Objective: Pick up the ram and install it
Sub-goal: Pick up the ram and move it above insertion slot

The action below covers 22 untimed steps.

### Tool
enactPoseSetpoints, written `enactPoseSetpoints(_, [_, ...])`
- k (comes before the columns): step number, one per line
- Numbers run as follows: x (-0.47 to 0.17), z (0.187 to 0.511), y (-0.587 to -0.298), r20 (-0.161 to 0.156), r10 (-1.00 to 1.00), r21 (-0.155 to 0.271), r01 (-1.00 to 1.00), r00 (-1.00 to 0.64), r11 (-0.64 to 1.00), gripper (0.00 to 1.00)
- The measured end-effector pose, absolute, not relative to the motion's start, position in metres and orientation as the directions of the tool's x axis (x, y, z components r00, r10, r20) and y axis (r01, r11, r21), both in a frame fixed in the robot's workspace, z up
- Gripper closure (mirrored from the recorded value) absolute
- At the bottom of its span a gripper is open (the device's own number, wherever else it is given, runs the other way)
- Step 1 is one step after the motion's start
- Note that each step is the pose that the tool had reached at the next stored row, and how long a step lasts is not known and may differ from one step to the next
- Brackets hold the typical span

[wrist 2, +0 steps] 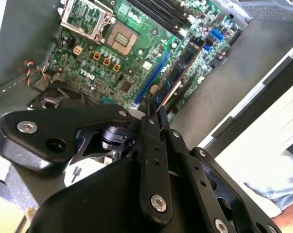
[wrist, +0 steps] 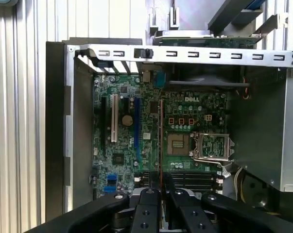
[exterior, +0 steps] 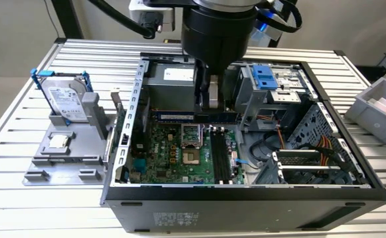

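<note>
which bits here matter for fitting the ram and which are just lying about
For the job: ram, held in the shut gripper; black motherboard slots.
Lying about: hard drive, processor chip, grey bin.

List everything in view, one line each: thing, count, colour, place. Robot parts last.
ram: one, dark blue with white label, held over the motherboard
motherboard: one, green, inside the computer case
computer case: one, black, open, on the table
hard drive: one, silver in blue frame, upright on the fixture
processor chip: one, silver, lying on the fixture
fixture: one, grey, at the case's side, exterior view's left
bin: one, grey, exterior view's right
table: one, silver, slatted, under everything
arm: one, black, reaching into the case
gripper: one, black, shut on the ram
</note>
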State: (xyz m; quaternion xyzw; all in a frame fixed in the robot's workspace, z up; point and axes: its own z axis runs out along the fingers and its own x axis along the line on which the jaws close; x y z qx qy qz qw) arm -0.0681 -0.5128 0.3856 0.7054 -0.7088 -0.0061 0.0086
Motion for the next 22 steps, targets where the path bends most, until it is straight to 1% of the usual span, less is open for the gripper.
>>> enactPoseSetpoints(9, [-0.056,0.386,-0.511,0.004,-1.0,0.021,-1.0,-0.005,0.005,1.0])
enactPoseSetpoints(22, [-0.046,0.386,-0.498,0.004,-1.0,0.021,-1.0,-0.005,0.005,1.0])
